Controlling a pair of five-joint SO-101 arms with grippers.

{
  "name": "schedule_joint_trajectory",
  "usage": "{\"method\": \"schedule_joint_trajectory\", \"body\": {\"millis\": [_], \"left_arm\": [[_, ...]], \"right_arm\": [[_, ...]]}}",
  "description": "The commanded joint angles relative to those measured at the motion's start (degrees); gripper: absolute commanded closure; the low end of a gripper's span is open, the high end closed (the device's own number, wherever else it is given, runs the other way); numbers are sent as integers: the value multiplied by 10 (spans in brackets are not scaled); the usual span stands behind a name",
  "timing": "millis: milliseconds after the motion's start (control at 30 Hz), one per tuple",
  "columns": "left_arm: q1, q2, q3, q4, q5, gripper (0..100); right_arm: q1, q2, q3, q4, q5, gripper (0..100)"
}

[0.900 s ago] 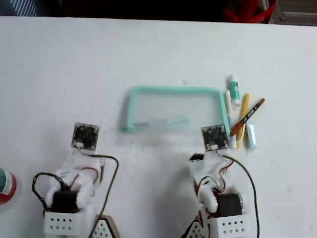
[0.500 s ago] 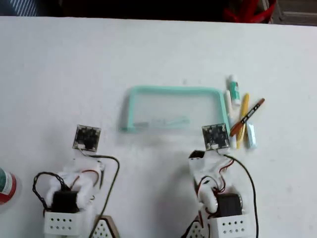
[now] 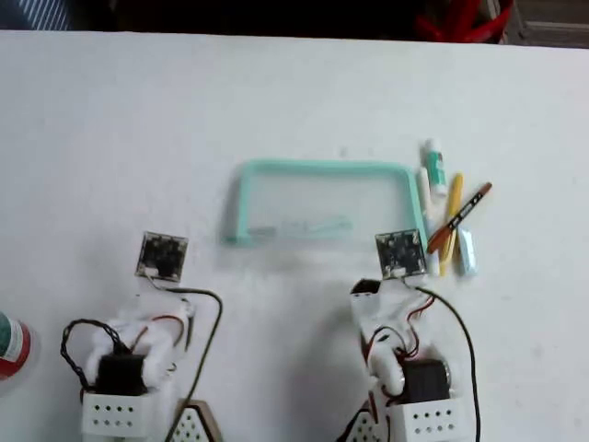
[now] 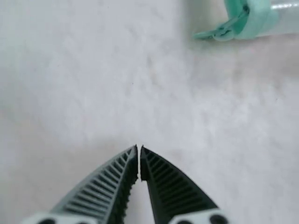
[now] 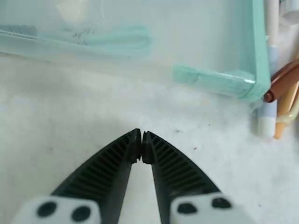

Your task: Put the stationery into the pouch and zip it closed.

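We see a white bench (image 3: 138, 120) that takes up nearly the whole high view, its far edge running straight across near the top. Close up, its surface (image 4: 84, 70) looks matt and faintly mottled, with only soft shadows on it. Beyond the far edge lies a dark strip (image 3: 230, 17) of room where we can make out little. A red object (image 3: 456, 23) sits in that strip toward the right, with a grey surface (image 3: 552, 23) at the corner beside it, and a blue-and-white striped patch (image 3: 37, 13) shows at the opposite corner. At the bench's left edge we see part of a round container (image 3: 11, 345), red, white and green.
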Motion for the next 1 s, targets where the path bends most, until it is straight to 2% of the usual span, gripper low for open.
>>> {"method": "schedule_joint_trajectory", "body": {"millis": [0,133,233,333,467,800,867,967], "left_arm": [[7,-4,-2,-41,5,967],[4,-4,-2,-152,2,967],[4,-4,-2,-177,2,967],[4,-4,-2,-132,3,967],[4,-4,-2,4,4,967],[7,-4,-2,3,5,967],[7,-4,-2,-36,5,967],[4,-4,-2,-145,2,967]], "right_arm": [[3,-2,4,-7,-4,979],[4,-2,4,-7,-4,979],[4,-2,4,-7,-4,979],[4,-2,4,-7,-4,979],[3,-2,4,-7,-4,979],[4,-2,4,-7,-4,979],[4,-2,4,-7,-4,979],[4,-2,4,-7,-4,979]]}}
